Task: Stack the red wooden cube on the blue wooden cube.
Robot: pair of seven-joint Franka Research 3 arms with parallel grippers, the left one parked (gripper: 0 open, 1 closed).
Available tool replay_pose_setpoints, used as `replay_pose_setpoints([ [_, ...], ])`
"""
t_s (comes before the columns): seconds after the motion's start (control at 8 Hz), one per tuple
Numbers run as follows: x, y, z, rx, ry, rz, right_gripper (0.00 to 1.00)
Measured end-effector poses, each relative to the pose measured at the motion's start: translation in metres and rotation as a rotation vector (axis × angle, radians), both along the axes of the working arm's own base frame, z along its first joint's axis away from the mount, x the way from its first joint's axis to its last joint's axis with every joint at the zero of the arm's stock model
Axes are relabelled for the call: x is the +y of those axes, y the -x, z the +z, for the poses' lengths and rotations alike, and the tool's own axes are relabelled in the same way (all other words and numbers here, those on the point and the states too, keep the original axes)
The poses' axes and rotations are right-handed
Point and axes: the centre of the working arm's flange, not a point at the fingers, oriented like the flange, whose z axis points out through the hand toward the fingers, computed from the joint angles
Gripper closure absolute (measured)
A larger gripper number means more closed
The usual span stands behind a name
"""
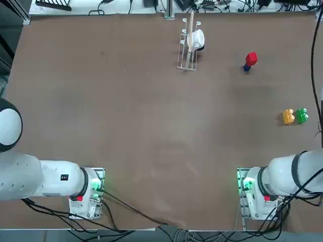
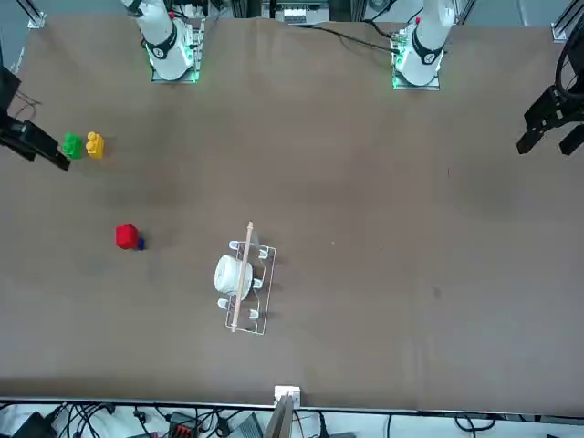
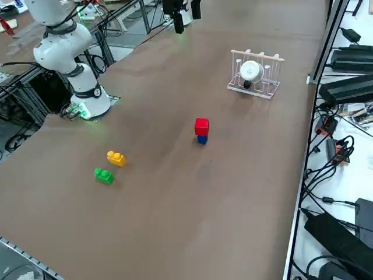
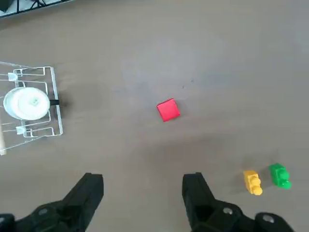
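a plain red wooden cube (image 3: pixel 201 125), blue wooden cube (image 3: pixel 202 139), yellow block (image 3: pixel 115 158), green block (image 3: pixel 104 175), brown table (image 3: pixel 175 192).

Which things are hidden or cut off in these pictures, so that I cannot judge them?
- Blue wooden cube: in the wrist view the red wooden cube covers it.
- Right gripper, open: wrist view's edge cuts it off; side view shows it at the top edge.
- White object in the wire rack: too small to identify.
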Motion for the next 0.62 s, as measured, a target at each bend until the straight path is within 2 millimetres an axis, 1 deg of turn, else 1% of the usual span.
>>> replay_pose_setpoints([
  [0.25,0.018,-0.001,-0.003,0.004,0.034,0.038,0.0],
  [0.38,0.021,-0.002,-0.003,0.005,0.035,0.043,0.0],
  [0.62,0.021,-0.002,-0.004,0.007,0.035,0.043,0.0],
])
